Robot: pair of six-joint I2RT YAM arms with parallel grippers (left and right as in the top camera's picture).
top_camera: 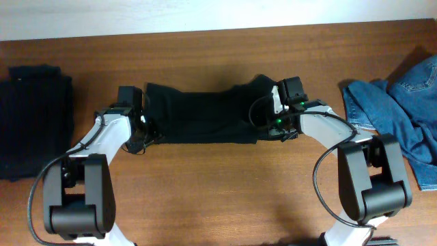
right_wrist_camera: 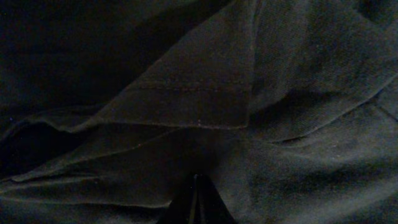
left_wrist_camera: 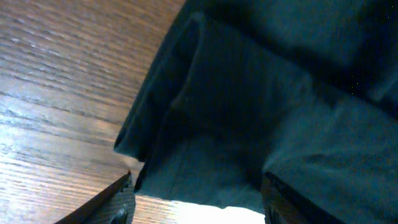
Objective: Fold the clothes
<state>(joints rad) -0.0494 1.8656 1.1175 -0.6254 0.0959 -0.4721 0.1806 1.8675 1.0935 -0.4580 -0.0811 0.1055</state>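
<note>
The black garment point(top_camera: 205, 116) lies as a half-folded band on the table point(top_camera: 218, 191), the left gripper point(left_wrist_camera: 198, 199) astride its left edge with jaws apart, grip unclear, the right gripper point(right_wrist_camera: 196, 198) closed tight at its right end, likely to keep both ends lined up for the next fold.

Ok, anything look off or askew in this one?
The black garment in the middle lies as an uneven, rumpled band, its right end bunched higher. A blue denim piece sits crumpled at far right, unlike the neatly folded dark garment at far left.
</note>
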